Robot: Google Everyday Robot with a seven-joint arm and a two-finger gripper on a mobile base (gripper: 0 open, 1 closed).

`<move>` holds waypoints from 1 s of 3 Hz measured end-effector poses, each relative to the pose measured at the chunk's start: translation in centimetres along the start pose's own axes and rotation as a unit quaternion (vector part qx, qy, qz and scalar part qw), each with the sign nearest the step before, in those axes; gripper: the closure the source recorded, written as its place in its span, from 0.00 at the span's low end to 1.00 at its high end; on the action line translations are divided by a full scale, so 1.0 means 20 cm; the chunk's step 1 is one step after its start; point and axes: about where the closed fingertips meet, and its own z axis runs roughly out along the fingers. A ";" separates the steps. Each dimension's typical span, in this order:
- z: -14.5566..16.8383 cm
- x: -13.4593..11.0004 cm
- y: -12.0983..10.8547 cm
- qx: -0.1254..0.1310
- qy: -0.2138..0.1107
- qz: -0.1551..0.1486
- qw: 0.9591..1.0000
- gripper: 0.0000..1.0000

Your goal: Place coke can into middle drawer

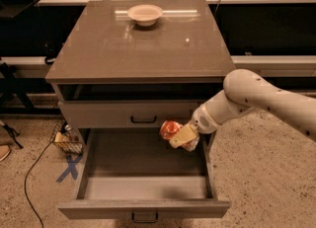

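The orange-red coke can is held in my gripper, tilted, over the back right part of the open middle drawer. The gripper's pale fingers are closed around the can. My white arm reaches in from the right, in front of the cabinet. The drawer is pulled out, showing its grey inner tray, side walls, front panel and small black handle. Nothing lies in the tray.
The grey cabinet top carries a pale round bowl at the back. A shut drawer front with a black handle sits above the open drawer. A cable and blue tape cross lie on the floor at left.
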 end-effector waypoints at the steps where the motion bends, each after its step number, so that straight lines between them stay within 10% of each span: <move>1: 0.15 0.16 -0.04 0.002 -0.012 0.029 1.000 1.00; 3: 0.67 0.28 -0.14 0.001 -0.056 0.044 0.997 1.00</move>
